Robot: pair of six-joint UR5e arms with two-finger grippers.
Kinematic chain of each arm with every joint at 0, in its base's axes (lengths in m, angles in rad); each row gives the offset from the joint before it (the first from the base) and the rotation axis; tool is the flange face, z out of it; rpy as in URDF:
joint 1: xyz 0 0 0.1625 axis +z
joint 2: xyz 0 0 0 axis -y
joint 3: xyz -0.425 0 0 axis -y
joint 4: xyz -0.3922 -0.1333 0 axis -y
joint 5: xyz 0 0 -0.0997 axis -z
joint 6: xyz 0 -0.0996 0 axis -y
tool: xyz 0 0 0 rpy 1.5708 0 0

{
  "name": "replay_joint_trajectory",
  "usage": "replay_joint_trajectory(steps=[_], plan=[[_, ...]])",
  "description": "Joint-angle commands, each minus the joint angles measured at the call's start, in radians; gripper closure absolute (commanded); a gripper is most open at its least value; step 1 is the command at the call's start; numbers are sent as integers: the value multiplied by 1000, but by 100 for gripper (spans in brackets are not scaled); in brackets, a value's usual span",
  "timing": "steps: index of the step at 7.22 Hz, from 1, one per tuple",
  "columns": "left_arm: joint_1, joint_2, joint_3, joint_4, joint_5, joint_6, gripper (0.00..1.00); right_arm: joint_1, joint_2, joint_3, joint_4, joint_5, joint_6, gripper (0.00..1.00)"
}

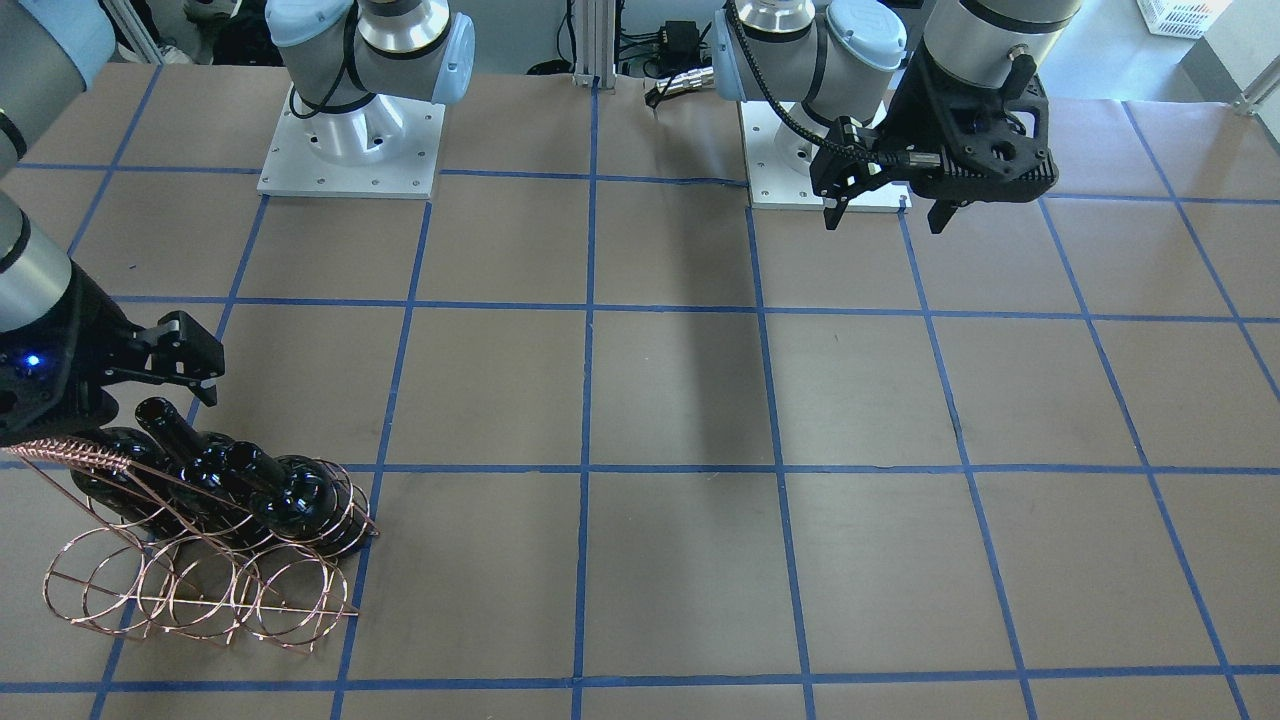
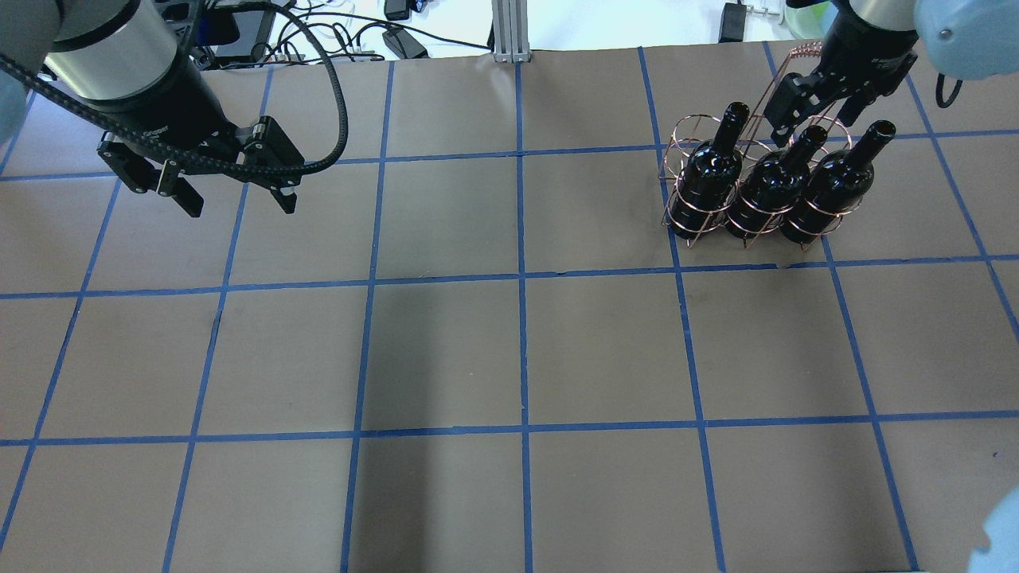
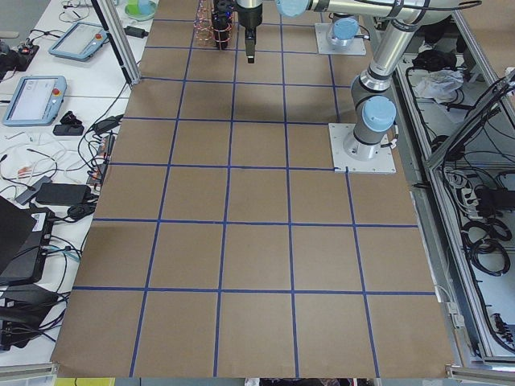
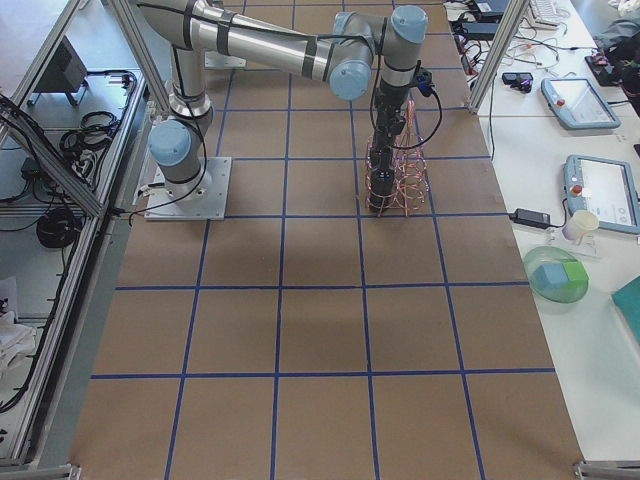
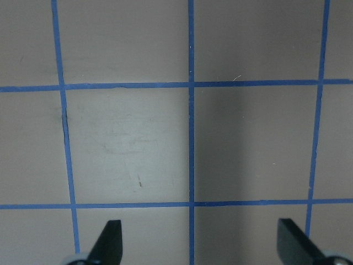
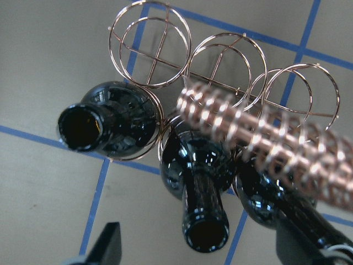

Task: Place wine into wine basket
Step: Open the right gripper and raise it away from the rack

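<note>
Three glossy black wine bottles [image 2: 712,171] [image 2: 772,185] [image 2: 832,189] stand side by side in the copper wire wine basket [image 2: 683,216], necks tilted and open. In the front-facing view the basket [image 1: 200,595] sits at the lower left, and its front row of rings holds nothing. My right gripper [image 2: 821,111] is open and hovers just above the middle bottle's neck [image 6: 203,226], beside the twisted-wire handle [image 6: 259,138]. It holds nothing. My left gripper [image 2: 239,207] is open and empty, high over bare table, which the left wrist view [image 5: 198,243] also shows.
The brown table [image 2: 517,350] is marked with a blue tape grid. Both arm bases [image 1: 350,150] [image 1: 820,160] stand at the robot's side. Cables and a metal post [image 2: 505,32] lie beyond the far edge. Side benches hold tablets and a green bowl [image 4: 555,275].
</note>
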Motion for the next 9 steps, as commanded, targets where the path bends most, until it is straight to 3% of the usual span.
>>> replay_joint_trajectory(steps=[1, 3, 4, 6, 8, 9], plan=[[0, 5, -1, -9, -1, -3, 0, 8, -149, -10, 105, 4, 25, 0], [3, 7, 1, -17, 0, -2, 0, 11, -247, -57, 314, 11, 219, 0], [0, 5, -1, -8, -1, -2, 0, 59, -284, -57, 348, 11, 286, 0], [0, 8, -1, -3, -1, 0, 0, 207, -273, -45, 321, 12, 503, 0], [0, 5, 1, 21, -2, -2, 0, 228, -179, -42, 158, 0, 501, 0], [1, 7, -1, 21, -2, 0, 0, 226, -173, -40, 158, 1, 475, 0]])
